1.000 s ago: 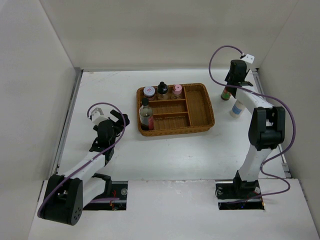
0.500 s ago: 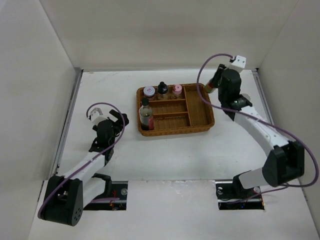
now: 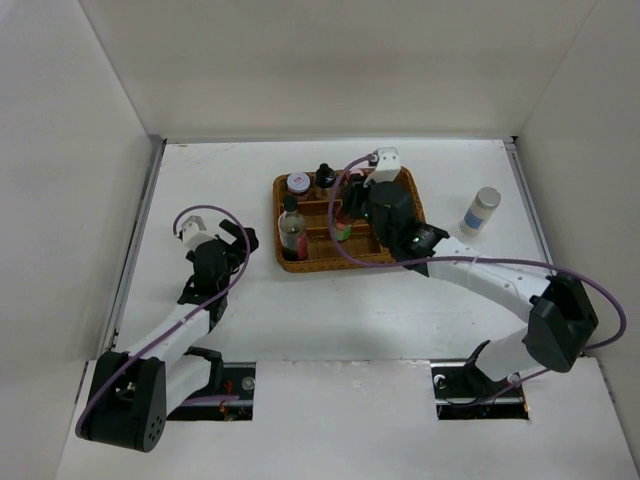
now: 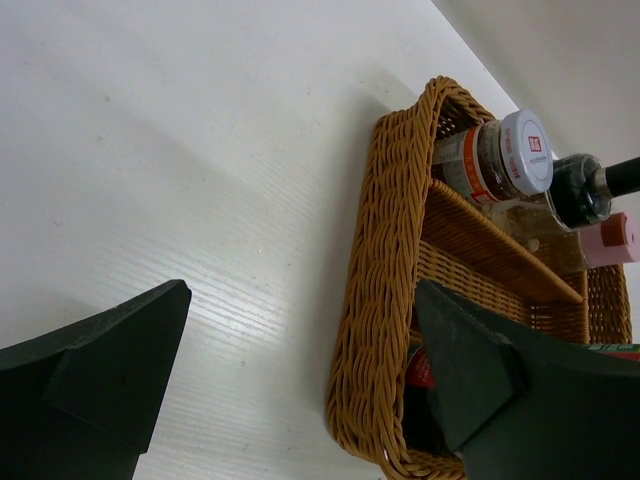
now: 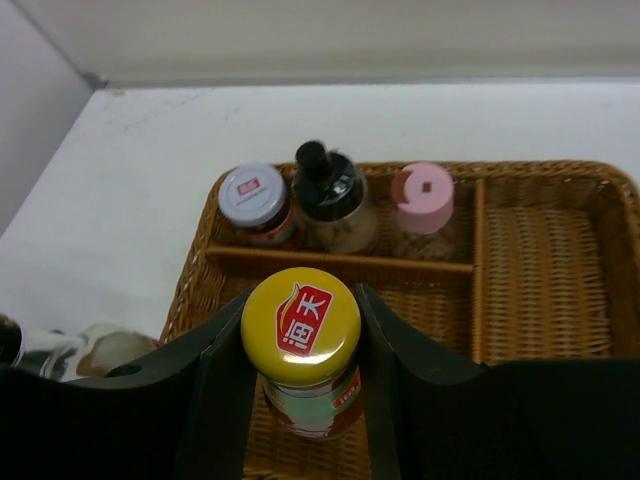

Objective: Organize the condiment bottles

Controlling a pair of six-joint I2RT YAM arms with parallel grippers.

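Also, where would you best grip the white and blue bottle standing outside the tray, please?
Probably across the white and blue bottle's round body just under its grey lid, coming from above: it stands upright, alone, clear of the wicker tray.

We record a robotics test cell: plain white panels (image 3: 60,200) enclose a white table (image 3: 350,320), with a cabled left arm (image 3: 175,335) and right arm (image 3: 490,278) bolted at its near edge.
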